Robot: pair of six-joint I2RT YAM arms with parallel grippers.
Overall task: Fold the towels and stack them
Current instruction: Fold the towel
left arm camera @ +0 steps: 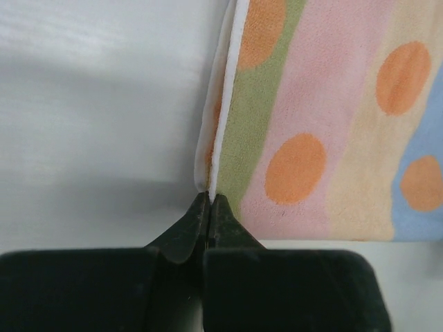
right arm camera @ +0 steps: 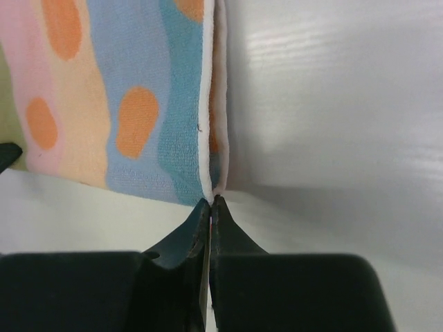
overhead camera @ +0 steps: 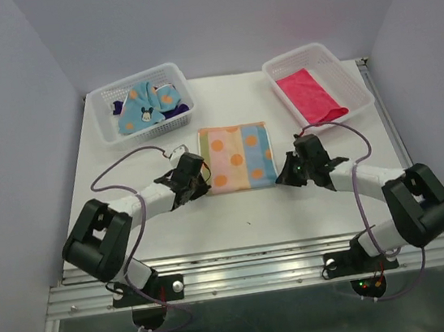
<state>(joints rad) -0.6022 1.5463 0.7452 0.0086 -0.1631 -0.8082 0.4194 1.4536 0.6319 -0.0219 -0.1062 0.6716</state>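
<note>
A striped pastel towel with orange spots (overhead camera: 237,157) lies flat at the table's middle. My left gripper (overhead camera: 201,178) is at its near left corner. In the left wrist view the jaws (left arm camera: 210,198) are shut, pinching the towel's (left arm camera: 325,138) white-edged corner. My right gripper (overhead camera: 285,172) is at the near right corner. Its jaws (right arm camera: 211,200) are likewise shut on the blue-striped edge of the towel (right arm camera: 104,104). A light blue cartoon towel (overhead camera: 142,109) and a dark purple one (overhead camera: 182,107) lie bunched in the left basket. A folded pink-red towel (overhead camera: 309,93) lies in the right basket.
A white perforated basket (overhead camera: 99,117) stands at the back left and another (overhead camera: 352,79) at the back right. Purple cables loop over both arms. Grey walls enclose the white table on three sides.
</note>
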